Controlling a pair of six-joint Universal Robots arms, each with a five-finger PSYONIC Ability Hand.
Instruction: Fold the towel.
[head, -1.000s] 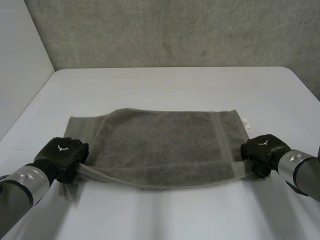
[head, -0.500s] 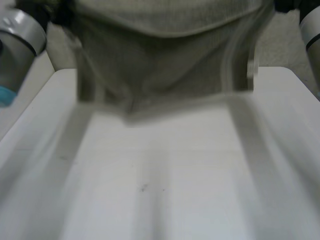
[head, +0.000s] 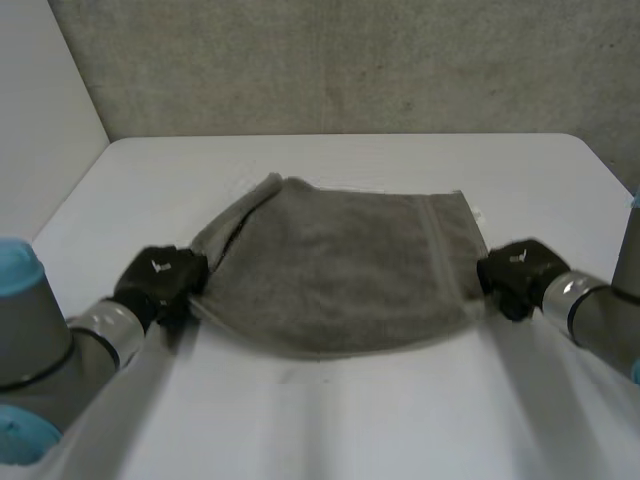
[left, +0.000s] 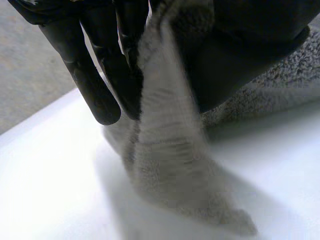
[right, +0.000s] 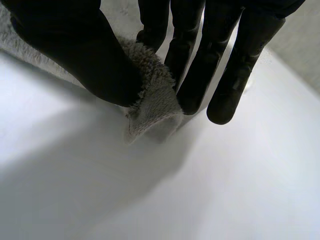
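I see the grey towel (head: 340, 270) in the middle of the white worktop (head: 350, 420), between my two hands. Most of it lies flat on the surface. Its near edge runs in a curve from one hand to the other and bulges toward the camera. At the far left the cloth is rumpled, and one fold there stands up a little. A woven band runs along the right side of the towel, and a small white label (head: 478, 213) sticks out at the far right corner.

The left hand (head: 160, 280) is at the near left corner of the towel. In the left wrist view its fingers (left: 100, 75) are on one side of the cloth and the thumb is on the other, and they pinch the cloth between them. From this grip the cloth hangs down and reaches the worktop, so the hand is a little above the surface.

The right hand (head: 515, 275) is at the near right corner. In the right wrist view the thumb (right: 85, 55) presses this corner against the fingers, and the tip of the corner shows just below them, close over the worktop.
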